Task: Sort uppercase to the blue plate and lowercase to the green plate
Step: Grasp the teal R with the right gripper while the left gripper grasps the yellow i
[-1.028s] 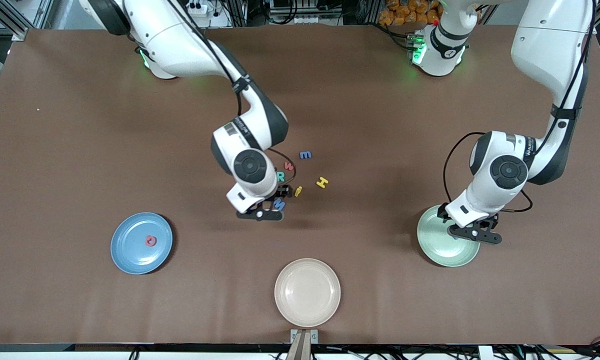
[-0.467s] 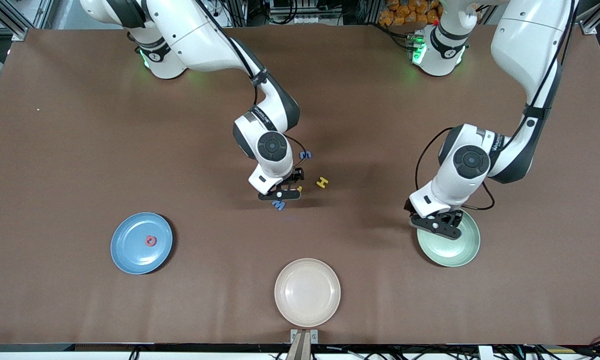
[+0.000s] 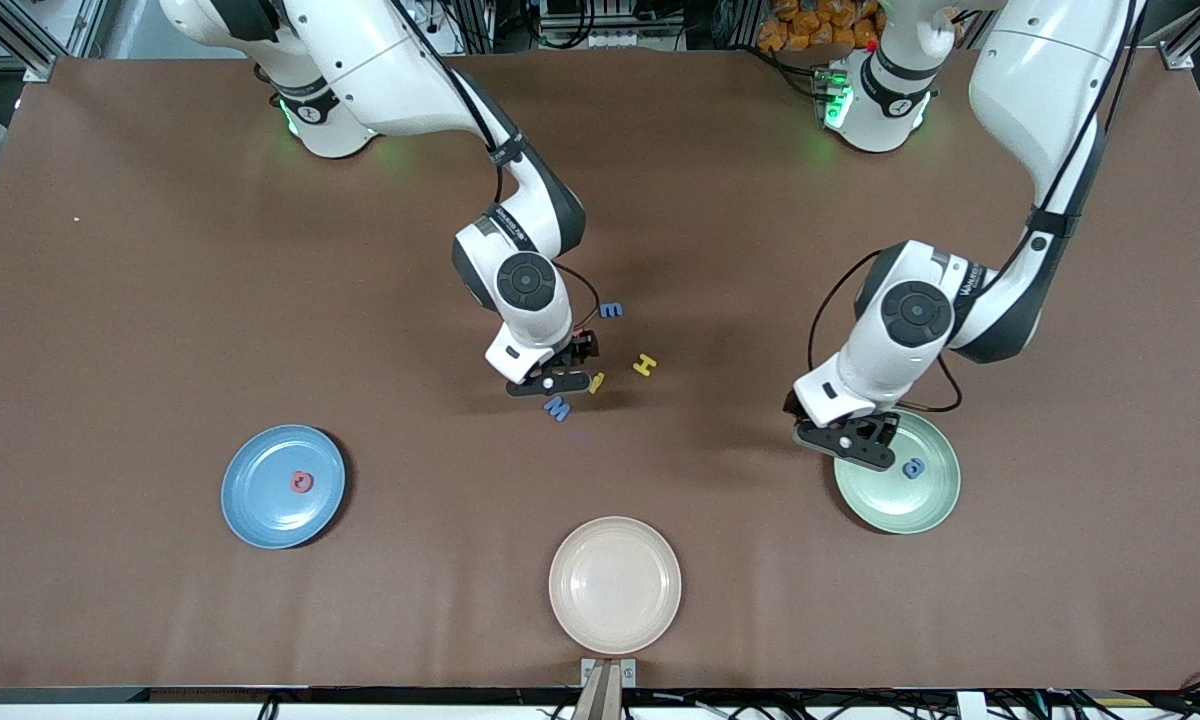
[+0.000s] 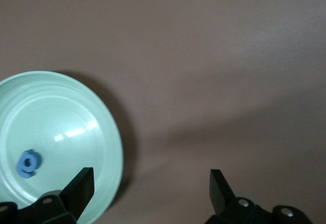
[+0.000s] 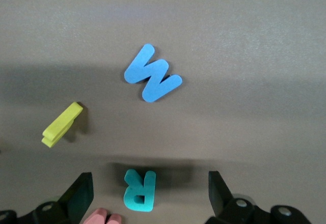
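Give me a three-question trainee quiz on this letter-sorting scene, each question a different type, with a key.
1. True or false: the red Q lies on the blue plate.
2. Which letter sits between the right gripper's open fingers? A) teal R B) yellow H C) blue M
3. Fill in: the blue a lies on the ____ plate, with the open left gripper over that plate's rim.

Key: 1 true; 2 A; 3 green.
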